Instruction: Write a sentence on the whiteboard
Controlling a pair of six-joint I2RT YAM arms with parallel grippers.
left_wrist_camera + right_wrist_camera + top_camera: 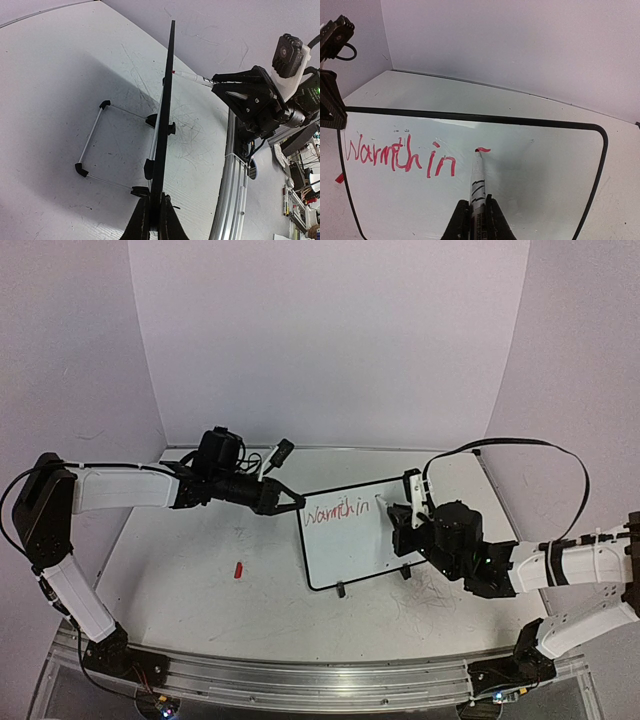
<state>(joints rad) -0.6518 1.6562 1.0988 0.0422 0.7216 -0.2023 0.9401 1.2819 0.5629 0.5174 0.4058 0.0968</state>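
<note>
The whiteboard [345, 555] stands tilted on its wire stand at the table's middle. In the left wrist view the whiteboard [167, 100] shows edge-on. My left gripper [290, 502] is shut on the board's upper left edge, with both fingers [172, 220] clamping the black frame. The sentence [400, 157] reads "Warmth in" in red, with a short fresh stroke [483, 149] to its right. My right gripper [476, 212] is shut on a white marker [478, 182]. The marker's red tip touches the board [540, 175] at that stroke.
A small red cap [238, 569] lies on the tabletop left of the board. The wire stand [100, 145] props the board from behind. An aluminium rail [300, 675] runs along the table's near edge. White walls enclose the back and sides.
</note>
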